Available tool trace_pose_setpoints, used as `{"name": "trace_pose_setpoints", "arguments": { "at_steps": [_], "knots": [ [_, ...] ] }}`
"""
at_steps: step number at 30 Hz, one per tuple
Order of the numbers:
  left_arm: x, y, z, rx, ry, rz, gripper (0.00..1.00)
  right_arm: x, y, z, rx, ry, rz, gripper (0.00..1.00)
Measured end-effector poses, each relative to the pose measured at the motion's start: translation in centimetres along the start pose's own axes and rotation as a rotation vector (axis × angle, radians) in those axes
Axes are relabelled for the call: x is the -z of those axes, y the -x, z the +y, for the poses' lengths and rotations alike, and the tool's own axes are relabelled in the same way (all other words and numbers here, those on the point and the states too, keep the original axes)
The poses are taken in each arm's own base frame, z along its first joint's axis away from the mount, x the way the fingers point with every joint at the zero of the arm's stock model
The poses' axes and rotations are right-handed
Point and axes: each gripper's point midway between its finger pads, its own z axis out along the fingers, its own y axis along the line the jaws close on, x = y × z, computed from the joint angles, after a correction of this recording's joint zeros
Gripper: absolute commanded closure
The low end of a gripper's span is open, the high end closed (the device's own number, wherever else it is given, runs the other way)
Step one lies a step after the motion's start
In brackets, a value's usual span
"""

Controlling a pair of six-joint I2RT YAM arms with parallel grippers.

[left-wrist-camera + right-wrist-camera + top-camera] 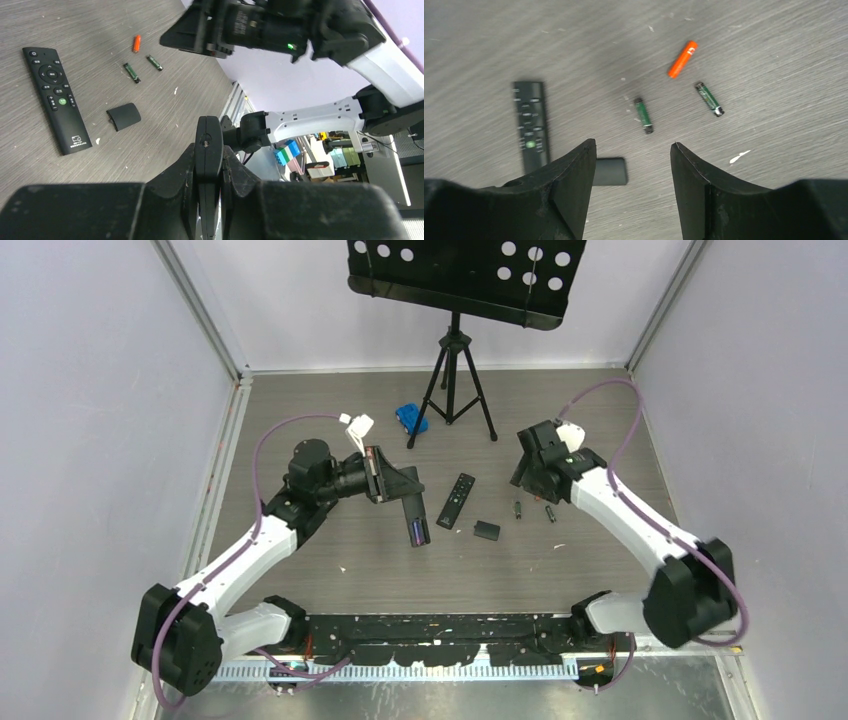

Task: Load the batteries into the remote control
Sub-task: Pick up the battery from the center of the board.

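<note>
1. Table [330, 570]: grey wood-grain top with walls on three sides and a few white specks.
2. Stand [455, 380]: black tripod at the middle of the far edge, carrying a perforated black tray.
3. Right claw [632, 150]: spread wide and holding nothing, it hangs over the table right of centre, above the cover and loose batteries.
4. Left claw [208, 165]: clamped tight on the remote, which shows edge-on between its fingers.
5. Remote [417, 512]: slim matte-black bar with a plain face, left of table centre. It slants from the left claw toward the near edge. A purple battery [416, 532] shows in its open bay. Whether it touches the table I cannot tell.
6. Buttoned remote [56, 97]: lies flat at table centre, just right of the remote. It has pale buttons and one green one; the white print at its foot is too small to read.
7. Cover [123, 116]: small curved black lid, flat between the buttoned remote and the batteries.
8. Blue piece [411, 418]: beside the stand's left leg.
9. Green batteries [643, 115]: two, lying apart, right of centre.
10. Orange battery [683, 59]: just beyond them; its white mark is unreadable.
</note>
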Motion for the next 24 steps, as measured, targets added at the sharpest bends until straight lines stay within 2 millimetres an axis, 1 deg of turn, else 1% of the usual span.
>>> {"name": "trace_pose_setpoints", "arguments": {
  "at_steps": [3, 6, 9, 14, 17, 22, 24],
  "knots": [
    [0.1, -0.2, 0.1, -0.012, 0.007, 0.017, 1.00, -3.2, -1.2, -1.4, 0.030, -0.069, 0.097, 0.45],
    [0.1, -0.4, 0.2, -0.021, 0.014, 0.033, 1.00, -5.3, -2.3, -2.1, 0.052, -0.097, 0.174, 0.50],
    [0.0, -0.4, 0.4, -0.030, 0.021, 0.044, 1.00, -6.9, -3.8, -2.2, 0.087, -0.103, 0.244, 0.55],
    [-0.3, -0.5, 0.9, -0.027, 0.034, 0.061, 1.00, -8.2, -5.7, -2.0, 0.130, -0.093, 0.325, 0.58],
    [-0.4, -0.5, 1.2, -0.028, 0.039, 0.067, 0.99, -8.7, -6.3, -2.0, 0.143, -0.094, 0.344, 0.62],
    [-0.6, -0.5, 1.5, -0.025, 0.045, 0.074, 0.94, -9.4, -6.9, -2.2, 0.158, -0.104, 0.365, 0.69],
    [-0.6, -0.6, 1.5, -0.024, 0.047, 0.074, 0.94, -9.6, -7.1, -2.2, 0.161, -0.106, 0.371, 0.74]
  ]
}}
